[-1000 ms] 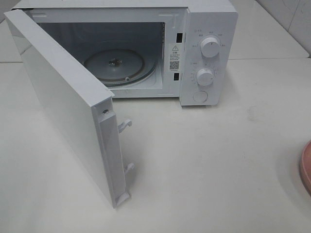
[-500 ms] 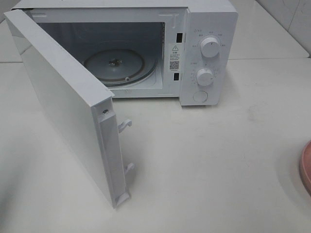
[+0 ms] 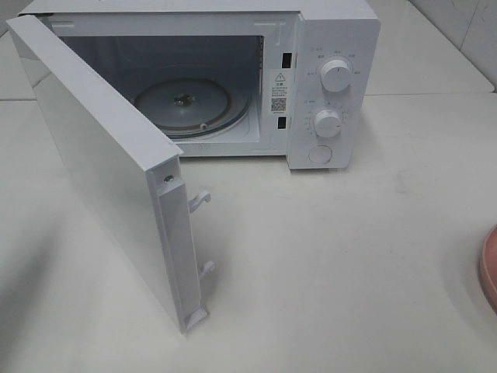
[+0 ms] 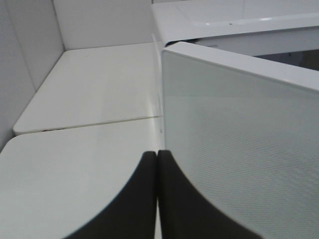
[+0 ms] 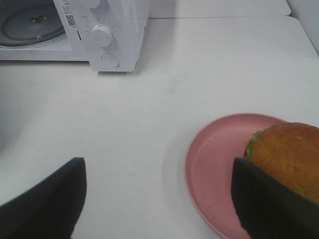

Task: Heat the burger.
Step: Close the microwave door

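Observation:
The burger (image 5: 291,154), with a golden-brown bun and a bit of green lettuce, sits on a round pink plate (image 5: 214,164) in the right wrist view. My right gripper (image 5: 158,172) hovers open over the table beside the plate, one finger (image 5: 269,204) partly covering the burger, and holds nothing. The plate's rim (image 3: 489,268) just shows at the right edge of the exterior view, where the burger is out of frame. My left gripper (image 4: 158,159) is shut and empty, close to the outer face of the microwave door (image 4: 239,139). Neither gripper appears in the exterior view.
The white microwave (image 3: 334,47) stands at the back with its door (image 3: 101,171) swung wide open toward the front left. Its glass turntable (image 3: 182,101) is bare. Two dials (image 3: 335,75) and a round button are on its right panel. A white wall borders the table at the back right.
In the exterior view a faint shadow has spread over the table's lower left corner. The microwave, door and plate have not moved.

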`<action>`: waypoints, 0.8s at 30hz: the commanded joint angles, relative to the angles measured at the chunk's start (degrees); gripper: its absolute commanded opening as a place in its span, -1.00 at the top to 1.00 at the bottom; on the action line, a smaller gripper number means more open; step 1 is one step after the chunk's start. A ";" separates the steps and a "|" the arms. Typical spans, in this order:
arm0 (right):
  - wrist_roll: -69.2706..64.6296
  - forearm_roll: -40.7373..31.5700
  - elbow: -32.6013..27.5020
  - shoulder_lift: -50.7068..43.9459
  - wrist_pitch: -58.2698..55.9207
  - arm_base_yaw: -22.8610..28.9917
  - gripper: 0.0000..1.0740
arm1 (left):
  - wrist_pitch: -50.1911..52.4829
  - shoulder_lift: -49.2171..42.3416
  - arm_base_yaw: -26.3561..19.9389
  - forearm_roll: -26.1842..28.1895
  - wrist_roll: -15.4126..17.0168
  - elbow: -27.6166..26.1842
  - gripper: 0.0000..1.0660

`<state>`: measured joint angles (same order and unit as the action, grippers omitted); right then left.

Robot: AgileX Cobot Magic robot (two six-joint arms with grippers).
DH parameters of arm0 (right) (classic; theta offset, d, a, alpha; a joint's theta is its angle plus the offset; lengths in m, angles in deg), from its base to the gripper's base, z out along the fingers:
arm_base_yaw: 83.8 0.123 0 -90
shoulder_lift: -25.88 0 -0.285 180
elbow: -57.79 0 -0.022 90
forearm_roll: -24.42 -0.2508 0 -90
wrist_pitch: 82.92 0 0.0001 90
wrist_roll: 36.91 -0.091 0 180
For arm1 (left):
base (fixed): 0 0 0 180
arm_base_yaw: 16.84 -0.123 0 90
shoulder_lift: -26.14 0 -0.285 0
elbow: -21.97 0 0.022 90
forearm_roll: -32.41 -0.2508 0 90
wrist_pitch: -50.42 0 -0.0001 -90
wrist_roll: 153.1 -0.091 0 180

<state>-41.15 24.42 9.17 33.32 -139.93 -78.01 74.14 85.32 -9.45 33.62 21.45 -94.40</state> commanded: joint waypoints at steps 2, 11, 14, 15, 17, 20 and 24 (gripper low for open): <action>0.29 0.00 -0.11 -1.43 0.00 -0.46 -0.42 | 7.51 7.28 3.78 -6.76 3.27 0.11 1.00; 0.29 0.00 -0.11 -1.43 0.00 -0.46 -0.42 | 15.01 17.59 10.60 -10.37 8.19 -1.43 1.00; 0.29 0.00 -0.11 -1.43 0.00 -0.46 -0.42 | 15.01 20.11 12.66 -10.31 8.19 -3.09 1.00; 0.29 0.00 -0.11 -1.43 0.00 -0.46 -0.42 | 15.01 20.11 12.66 -10.31 8.19 -3.09 1.00; 0.29 0.00 -0.11 -1.43 0.00 -0.46 -0.42 | 16.50 23.09 15.64 -9.40 8.19 -5.61 1.00; 0.29 0.00 -0.11 -1.43 0.00 -0.46 -0.42 | 16.62 23.66 16.44 -9.00 8.14 -6.36 1.00; 0.29 0.00 -0.11 -1.43 0.00 -0.46 -0.42 | 16.67 26.99 19.25 -6.53 7.51 -9.91 1.00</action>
<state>-41.15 24.42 9.17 33.32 -139.93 -78.01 89.73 112.42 9.46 26.28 29.02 -103.73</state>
